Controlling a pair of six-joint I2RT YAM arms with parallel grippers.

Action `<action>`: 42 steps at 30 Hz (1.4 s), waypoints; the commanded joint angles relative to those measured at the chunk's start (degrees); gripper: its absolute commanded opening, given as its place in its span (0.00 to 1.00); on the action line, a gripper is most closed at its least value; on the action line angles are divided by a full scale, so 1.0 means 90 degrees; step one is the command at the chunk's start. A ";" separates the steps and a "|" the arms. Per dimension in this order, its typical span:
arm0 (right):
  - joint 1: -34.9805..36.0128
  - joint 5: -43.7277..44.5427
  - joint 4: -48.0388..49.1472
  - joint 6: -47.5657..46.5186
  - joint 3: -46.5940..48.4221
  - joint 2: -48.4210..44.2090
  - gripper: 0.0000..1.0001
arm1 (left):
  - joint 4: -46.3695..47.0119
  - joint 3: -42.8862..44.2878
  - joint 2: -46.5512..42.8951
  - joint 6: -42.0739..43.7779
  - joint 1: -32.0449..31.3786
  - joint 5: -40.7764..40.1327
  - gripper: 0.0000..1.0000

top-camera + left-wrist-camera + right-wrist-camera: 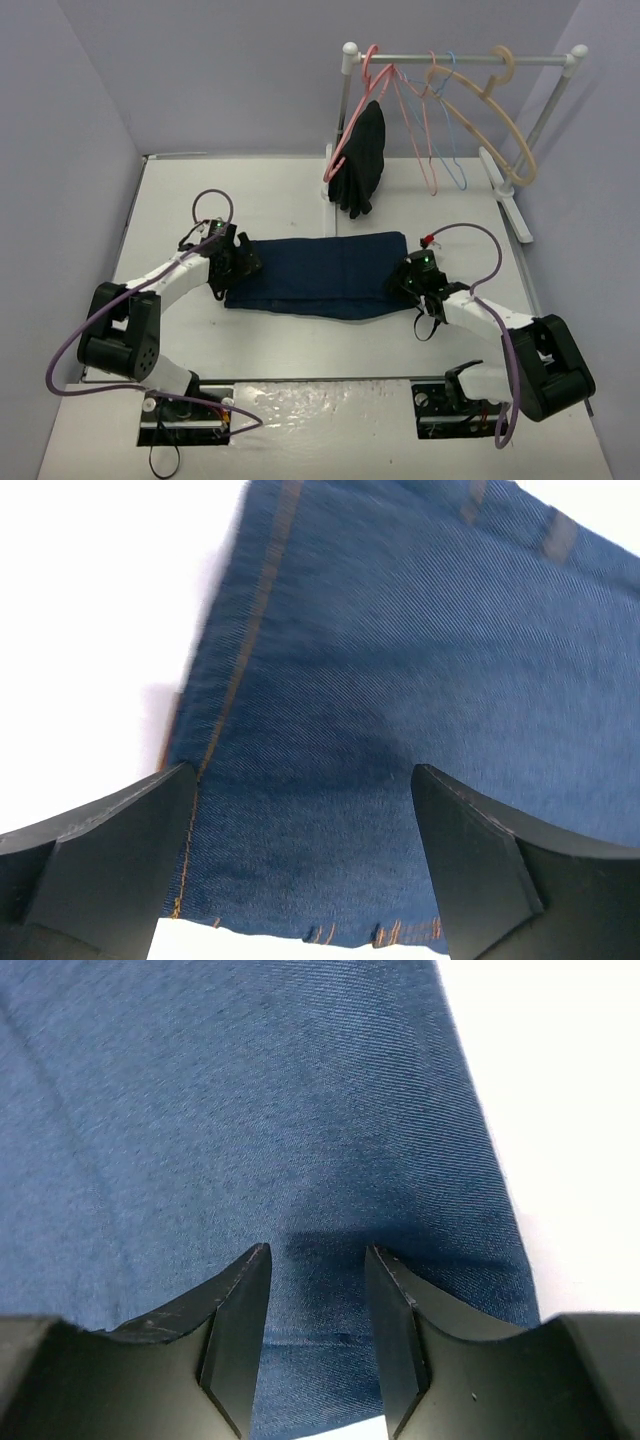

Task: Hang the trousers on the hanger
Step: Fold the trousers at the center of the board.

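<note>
Flanking the folded trousers: left gripper spread wide, right gripper half-narrowed over denim, grip unclear.

No text, label, brand, number or sign can be read on anything in view, the denim of the trousers included.
</note>
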 commanded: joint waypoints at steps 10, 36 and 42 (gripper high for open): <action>0.1383 -0.0199 -0.0456 0.0061 0.1250 0.0020 0.49 | -0.1265 0.0307 -0.1564 0.0771 0.1368 0.0377 0.89; -0.0953 -0.1513 0.2063 -0.0647 0.0753 0.1588 0.43 | 0.0094 -0.0071 -0.0098 0.0437 0.0788 0.0749 0.90; -0.0911 -0.1943 0.0745 -0.1020 0.1208 0.0580 0.45 | -0.0028 0.0125 -0.0249 0.0588 0.0787 0.0803 0.90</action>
